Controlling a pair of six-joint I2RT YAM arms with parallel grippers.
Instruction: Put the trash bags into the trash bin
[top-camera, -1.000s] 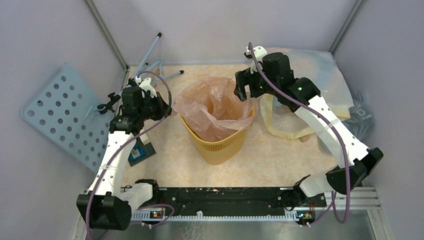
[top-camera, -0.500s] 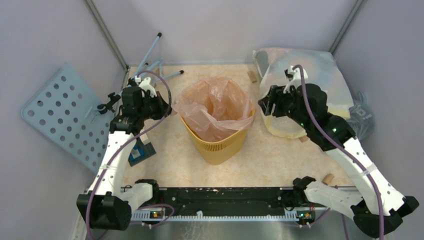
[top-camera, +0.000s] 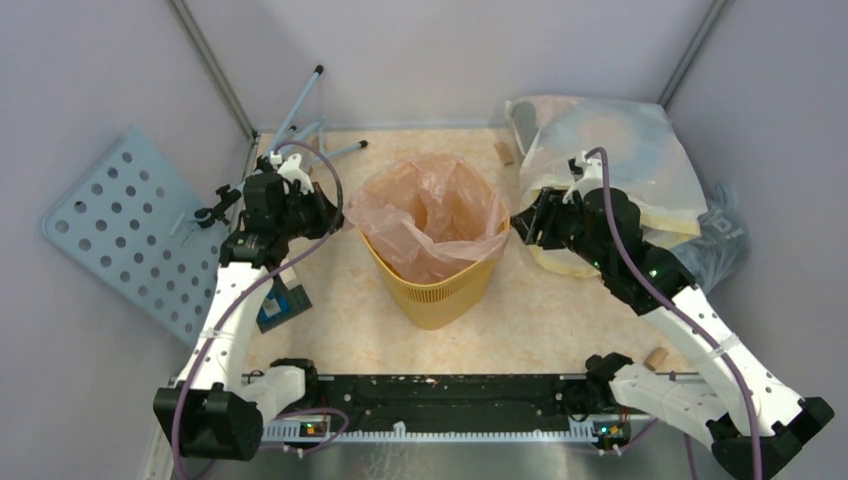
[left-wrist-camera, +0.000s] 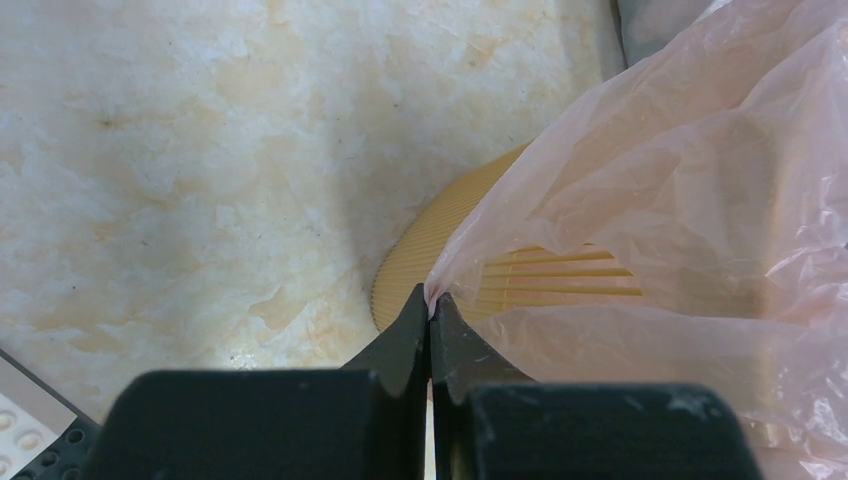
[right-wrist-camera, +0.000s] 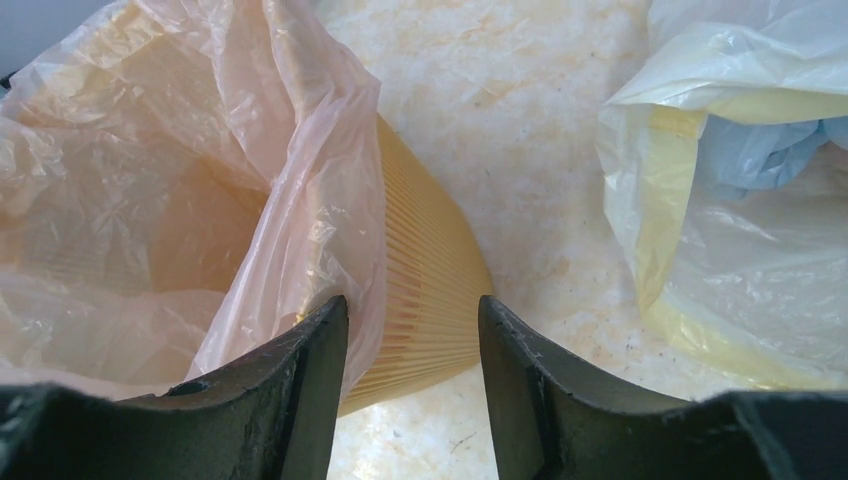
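Observation:
The yellow-orange trash bin (top-camera: 437, 285) stands mid-table with the pale pink trash bag (top-camera: 430, 205) hanging inside it, its film puffed up over the rim. My left gripper (top-camera: 335, 215) is at the bin's left side, shut on the bag's edge. In the left wrist view the tips (left-wrist-camera: 431, 300) pinch the pink film (left-wrist-camera: 680, 150) above the ribbed bin wall (left-wrist-camera: 440, 250). My right gripper (top-camera: 522, 222) is open at the bin's right rim. In the right wrist view its jaws (right-wrist-camera: 412, 302) straddle the bin wall (right-wrist-camera: 425, 270), with the pink film (right-wrist-camera: 150, 180) brushing the left finger.
A large whitish-yellow sack (top-camera: 610, 160) lies right of the bin, close to the right arm, with a grey-blue bag (top-camera: 715, 240) beyond it. A perforated pale blue panel (top-camera: 125, 225) and grey-blue rods (top-camera: 300, 120) lie at the left. Small wooden blocks (top-camera: 503, 152) (top-camera: 657, 356) sit on the table.
The right arm swung from above the bin's back right rim out to the right, then came in lower beside the right rim, its jaws narrowing. The left gripper stayed shut on the bag.

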